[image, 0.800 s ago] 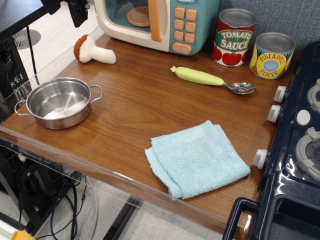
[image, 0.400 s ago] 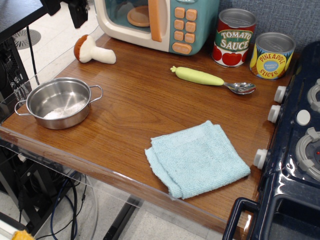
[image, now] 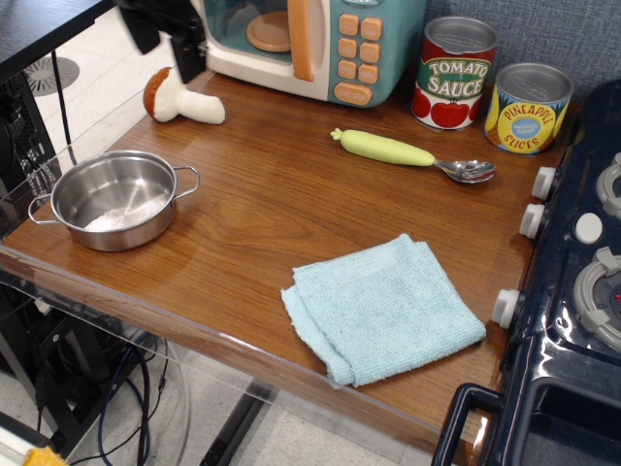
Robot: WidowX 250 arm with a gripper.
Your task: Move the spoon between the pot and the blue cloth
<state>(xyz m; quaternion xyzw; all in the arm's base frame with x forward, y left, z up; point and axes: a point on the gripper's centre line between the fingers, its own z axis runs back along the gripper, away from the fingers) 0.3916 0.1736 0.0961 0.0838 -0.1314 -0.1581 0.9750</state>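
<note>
The hand has shifted right, grip unclear; one spoon, two cans.

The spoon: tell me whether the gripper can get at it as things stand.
Probably yes. The spoon lies flat in the open, apart from the tomato sauce can and toy microwave behind it. The gripper is at the far left corner, with bare table between.

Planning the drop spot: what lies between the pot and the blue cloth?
Nothing: between the pot and the blue cloth the observation.image view shows only bare wooden table.
</note>
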